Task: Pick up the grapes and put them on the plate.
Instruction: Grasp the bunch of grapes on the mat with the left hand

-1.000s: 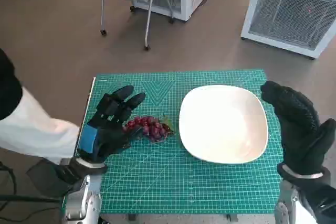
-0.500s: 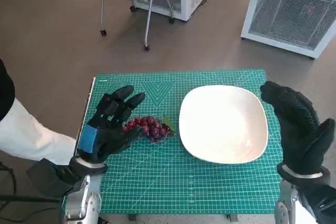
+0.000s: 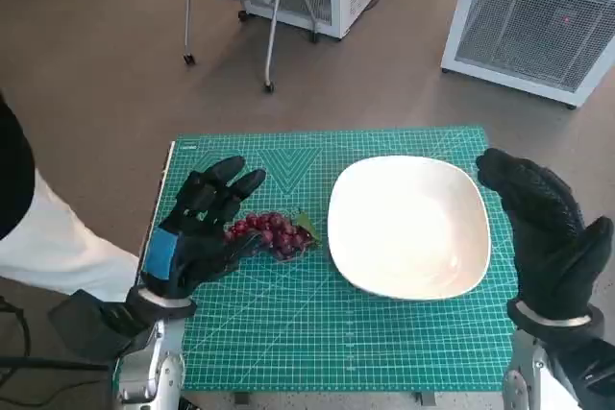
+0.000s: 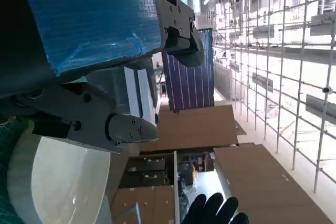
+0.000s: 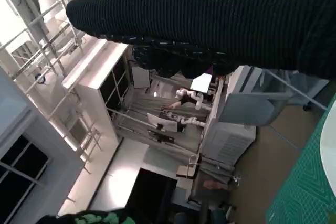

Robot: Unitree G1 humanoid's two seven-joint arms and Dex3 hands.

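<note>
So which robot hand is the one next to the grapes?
The left robot hand, blue-taped, beside the grapes. The gloved right robot hand is past the plate.

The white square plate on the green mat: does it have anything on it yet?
Empty. The white square plate shows only bare glossy surface; the bunch of red grapes lies on the green cutting mat beside it, by the left hand.

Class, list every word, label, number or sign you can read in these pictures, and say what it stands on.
None can be read.
Green cutting mat: printed grid lines and triangle markings, with tiny marks along its edges, too small to read.
White plate, grapes, left hand with its blue tape, right hand: no text visible.
</note>
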